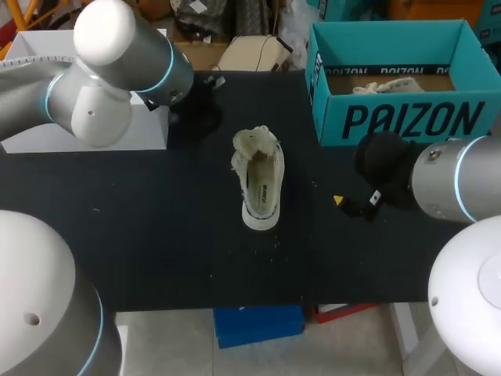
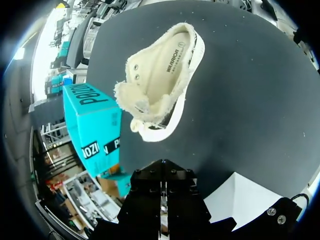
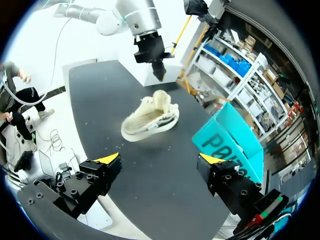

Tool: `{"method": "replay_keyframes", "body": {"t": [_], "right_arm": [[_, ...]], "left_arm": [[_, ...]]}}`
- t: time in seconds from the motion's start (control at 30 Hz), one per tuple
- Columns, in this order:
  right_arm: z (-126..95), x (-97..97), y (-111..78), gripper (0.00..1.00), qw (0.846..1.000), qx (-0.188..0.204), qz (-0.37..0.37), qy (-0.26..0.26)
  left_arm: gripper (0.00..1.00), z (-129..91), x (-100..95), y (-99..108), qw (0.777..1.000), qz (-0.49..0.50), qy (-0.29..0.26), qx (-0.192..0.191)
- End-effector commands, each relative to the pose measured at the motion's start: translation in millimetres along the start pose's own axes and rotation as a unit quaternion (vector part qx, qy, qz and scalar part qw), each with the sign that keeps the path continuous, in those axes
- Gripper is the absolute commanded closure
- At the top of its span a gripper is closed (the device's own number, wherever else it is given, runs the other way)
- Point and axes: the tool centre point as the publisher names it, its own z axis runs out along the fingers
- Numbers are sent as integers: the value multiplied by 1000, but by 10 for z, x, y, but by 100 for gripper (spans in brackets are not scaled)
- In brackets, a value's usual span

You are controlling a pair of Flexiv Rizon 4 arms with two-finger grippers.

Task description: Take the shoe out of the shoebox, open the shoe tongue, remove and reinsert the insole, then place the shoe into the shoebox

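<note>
A cream canvas low-top shoe (image 1: 259, 178) with frayed, fuzzy edges and a smooth white rubber sole stands upright on its sole at the middle of the matte black table (image 1: 156, 235), outside the box; its soft tongue is pulled up and forward into a crumpled, ragged flap, so the mouth gapes and the flat pale insole shows inside; two small metal-ringed eyelets sit on the canvas beside the tongue; the opened front end points toward the far side, the rounded heel toward the near edge.

The teal cardboard shoebox (image 1: 395, 117), rectangular and open at the top, sits at the far right of the table, apart from the shoe; something pale and crumpled lies in it, too little of it showing to tell what.

The left gripper (image 2: 161, 167) hangs above the table beyond the shoe's front end, well apart from it; its black fingers are pressed together into a wedge with nothing between them; a white, smooth, box-shaped block (image 1: 86, 129) lies under that arm.

The right gripper (image 3: 160, 160) is over the table to the shoe's right; its angular black fingers are spread wide, yellow tips far apart, grasping nothing.
</note>
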Motion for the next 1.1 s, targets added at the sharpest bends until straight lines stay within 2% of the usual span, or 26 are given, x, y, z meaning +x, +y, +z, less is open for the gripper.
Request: {"method": "replay_keyframes", "body": {"t": [0.03, 0.53, 0.73, 0.9, 1.1], "right_arm": [[-3, 9, -12, 0, 1000, -1, 0, 0], [-3, 9, -12, 0, 1000, -1, 0, 0], [-3, 9, -12, 0, 1000, -1, 0, 0], [-3, 9, -12, 0, 1000, -1, 0, 0], [-3, 9, -12, 0, 1000, -1, 0, 0]], "left_arm": [[100, 273, -45, -29, 1000, -1, -14, 28], [100, 134, -53, -842, 992, 7, -53, 113], [100, 87, 12, -1096, 990, 19, -44, 133], [100, -40, 42, -1099, 990, 30, -39, 132], [100, -330, -88, -817, 993, 41, -59, 92]]}}
